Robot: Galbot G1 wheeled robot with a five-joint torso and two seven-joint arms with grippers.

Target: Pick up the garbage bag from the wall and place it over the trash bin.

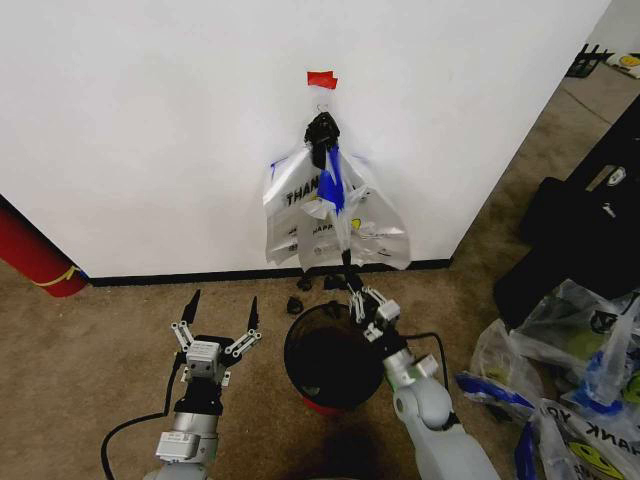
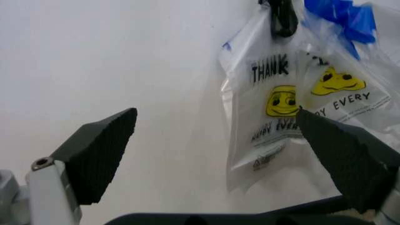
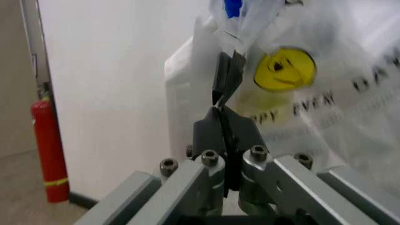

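Note:
The garbage bag [image 1: 335, 215] hangs flat on the white wall [image 1: 150, 120], under a red tape strip [image 1: 322, 78] and a small black knotted bundle [image 1: 321, 135]. It is translucent white with "THANK YOU" print, yellow smileys and blue handles. The black trash bin [image 1: 325, 360] with a red base stands on the carpet just below it. My right gripper [image 1: 347, 265] reaches up over the bin, and in the right wrist view the right gripper [image 3: 226, 75] is shut on the bag's [image 3: 312, 93] lower plastic. My left gripper [image 1: 221, 312] is open left of the bin, and the left wrist view shows the left gripper [image 2: 222, 154] facing the wall beside the bag [image 2: 275, 103].
A red cylinder [image 1: 35, 255] leans at the wall's base far left. More printed plastic bags [image 1: 580, 390] and dark cases [image 1: 580, 230] crowd the floor at right. Small black bits [image 1: 300, 300] lie by the black baseboard [image 1: 200, 275].

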